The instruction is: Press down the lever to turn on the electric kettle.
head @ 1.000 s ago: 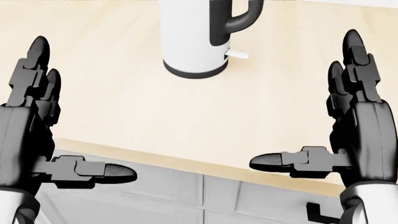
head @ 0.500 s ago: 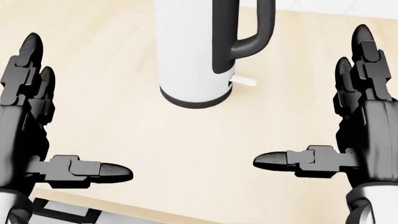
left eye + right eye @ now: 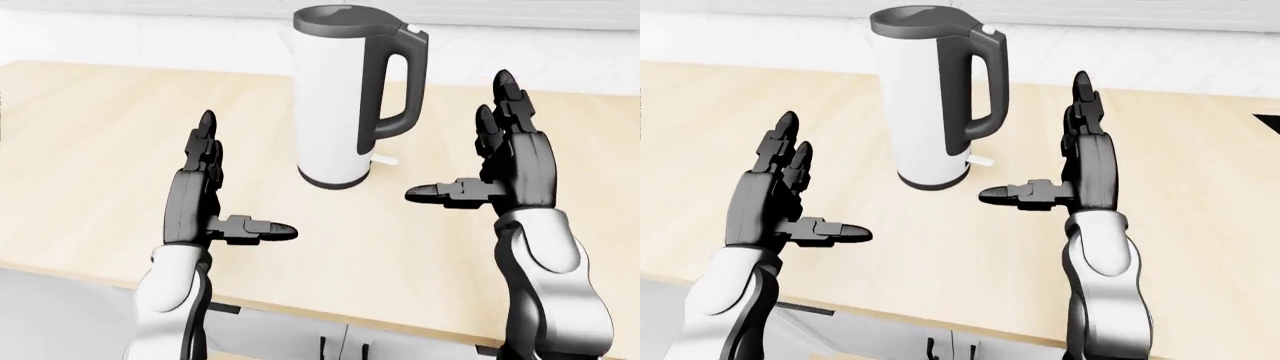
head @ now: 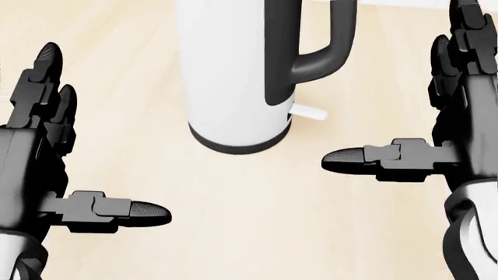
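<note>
A white electric kettle (image 3: 335, 97) with a dark grey lid and handle (image 3: 405, 90) stands upright on the light wooden counter (image 3: 90, 142). Its small white lever (image 4: 309, 112) juts out at the base under the handle and points right. My left hand (image 3: 235, 187) is open, down and to the left of the kettle, with its thumb pointing right. On the kettle's right, beside the handle, my right hand (image 3: 462, 146) is also open. Its thumb tip (image 3: 418, 195) lies a little below and to the right of the lever, apart from it. Neither hand touches the kettle.
The counter's near edge runs along the bottom of the eye views, with grey cabinet fronts (image 3: 340, 346) under it. A white wall (image 3: 150, 30) rises behind the counter. A dark shape (image 3: 1270, 121) cuts in at the right edge of the right-eye view.
The camera has moved closer: the kettle is larger in the head view and the counter edge has dropped out of it. My right hand has risen and come in toward the lever.
</note>
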Available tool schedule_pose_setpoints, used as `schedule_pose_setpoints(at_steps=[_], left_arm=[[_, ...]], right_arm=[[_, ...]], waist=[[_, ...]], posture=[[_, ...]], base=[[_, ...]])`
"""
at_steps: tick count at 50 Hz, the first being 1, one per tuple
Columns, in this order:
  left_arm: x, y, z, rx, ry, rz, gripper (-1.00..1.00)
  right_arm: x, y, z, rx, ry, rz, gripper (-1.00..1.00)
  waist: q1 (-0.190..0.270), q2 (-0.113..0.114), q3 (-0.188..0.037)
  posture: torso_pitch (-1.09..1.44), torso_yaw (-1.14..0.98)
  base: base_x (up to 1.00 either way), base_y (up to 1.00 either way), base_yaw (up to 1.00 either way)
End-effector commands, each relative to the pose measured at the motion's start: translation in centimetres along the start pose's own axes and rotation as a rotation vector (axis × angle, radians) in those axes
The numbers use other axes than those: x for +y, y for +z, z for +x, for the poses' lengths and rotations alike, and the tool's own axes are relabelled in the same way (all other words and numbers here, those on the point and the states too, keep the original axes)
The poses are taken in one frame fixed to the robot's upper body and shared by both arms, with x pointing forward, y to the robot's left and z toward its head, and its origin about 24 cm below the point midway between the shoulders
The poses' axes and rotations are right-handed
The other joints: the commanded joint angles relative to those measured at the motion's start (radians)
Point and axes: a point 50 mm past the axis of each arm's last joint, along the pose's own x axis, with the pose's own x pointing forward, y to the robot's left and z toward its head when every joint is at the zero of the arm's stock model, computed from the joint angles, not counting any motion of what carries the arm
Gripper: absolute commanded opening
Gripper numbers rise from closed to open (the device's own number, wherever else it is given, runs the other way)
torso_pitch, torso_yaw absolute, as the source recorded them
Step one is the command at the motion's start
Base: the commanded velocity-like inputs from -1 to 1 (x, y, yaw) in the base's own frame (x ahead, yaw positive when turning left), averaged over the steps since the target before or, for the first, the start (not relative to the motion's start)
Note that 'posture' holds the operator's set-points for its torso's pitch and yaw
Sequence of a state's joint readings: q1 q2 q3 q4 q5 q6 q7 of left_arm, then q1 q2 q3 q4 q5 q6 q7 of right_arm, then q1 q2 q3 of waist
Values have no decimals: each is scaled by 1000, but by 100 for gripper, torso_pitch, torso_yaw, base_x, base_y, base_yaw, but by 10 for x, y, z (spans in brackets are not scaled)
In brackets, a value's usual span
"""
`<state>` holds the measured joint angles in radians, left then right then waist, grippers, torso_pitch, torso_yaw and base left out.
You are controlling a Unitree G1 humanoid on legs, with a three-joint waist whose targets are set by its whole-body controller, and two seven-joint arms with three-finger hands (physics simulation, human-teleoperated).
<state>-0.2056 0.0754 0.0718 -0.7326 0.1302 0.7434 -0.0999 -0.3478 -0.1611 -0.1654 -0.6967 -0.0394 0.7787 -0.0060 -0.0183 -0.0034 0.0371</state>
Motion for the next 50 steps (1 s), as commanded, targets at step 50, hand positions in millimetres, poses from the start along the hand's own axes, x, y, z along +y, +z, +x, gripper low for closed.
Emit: schedule_pose_setpoints(at_steps=[50], left_arm=[[1,13,-2,-105,16,7,100]], right_arm=[[17,11,124,36,15,-255,100]], waist=[[24,-5,-40]], posture=[[0,0]], base=[[0,0,0]])
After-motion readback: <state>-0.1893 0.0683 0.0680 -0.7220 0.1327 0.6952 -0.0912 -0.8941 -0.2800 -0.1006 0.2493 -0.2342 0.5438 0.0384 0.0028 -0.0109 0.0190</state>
